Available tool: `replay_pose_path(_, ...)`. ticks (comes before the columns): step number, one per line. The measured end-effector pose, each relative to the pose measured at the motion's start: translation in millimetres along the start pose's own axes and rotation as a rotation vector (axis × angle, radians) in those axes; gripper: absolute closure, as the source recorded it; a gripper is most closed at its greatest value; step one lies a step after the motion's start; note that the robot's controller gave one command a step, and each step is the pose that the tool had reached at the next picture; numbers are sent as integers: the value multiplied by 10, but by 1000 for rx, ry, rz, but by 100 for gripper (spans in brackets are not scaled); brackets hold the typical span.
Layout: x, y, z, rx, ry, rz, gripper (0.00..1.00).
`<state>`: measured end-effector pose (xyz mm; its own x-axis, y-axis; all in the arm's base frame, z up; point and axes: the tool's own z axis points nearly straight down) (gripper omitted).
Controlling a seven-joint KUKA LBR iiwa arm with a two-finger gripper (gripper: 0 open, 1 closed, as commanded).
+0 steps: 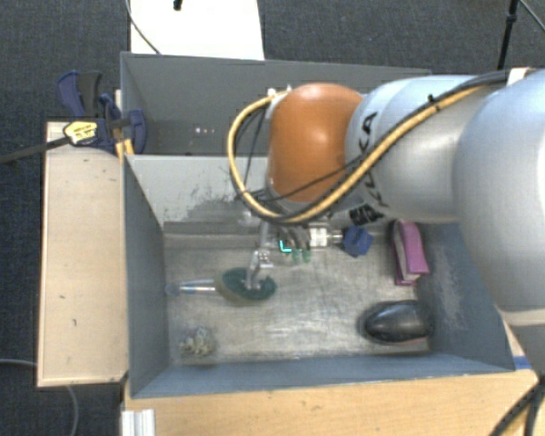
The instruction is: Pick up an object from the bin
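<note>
A large grey robot arm [454, 143] with an orange wrist cover hides the back right of a grey metal bin [145, 271]. A black oval lump [397, 322] and a purple block [409, 248] lie at the right. Left of centre, the gripper [259, 267] sits low on a dark green disc [241, 289] (open or closed, I cannot tell). Nearby are a small blue piece [355, 241], a thin clear stick [191, 288] and a grey crumpled scrap [198, 340].

Single camera, high above bin [145, 271], looking down, tilted slightly toward back wall. Moderate distance: whole bin in frame, carpet [36, 44] round it. Near frame centre: gripper [259, 269]. Arm [454, 153] enters from right, bulks large close to lens, hides bin's wall behind and right of gripper. Bin floor left of gripper in plain sight.
</note>
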<state>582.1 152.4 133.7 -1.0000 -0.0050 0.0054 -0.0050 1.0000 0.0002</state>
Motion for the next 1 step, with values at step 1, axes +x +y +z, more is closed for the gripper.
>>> replay_pose_path(1,179,10,591,-5,2,-31,0)
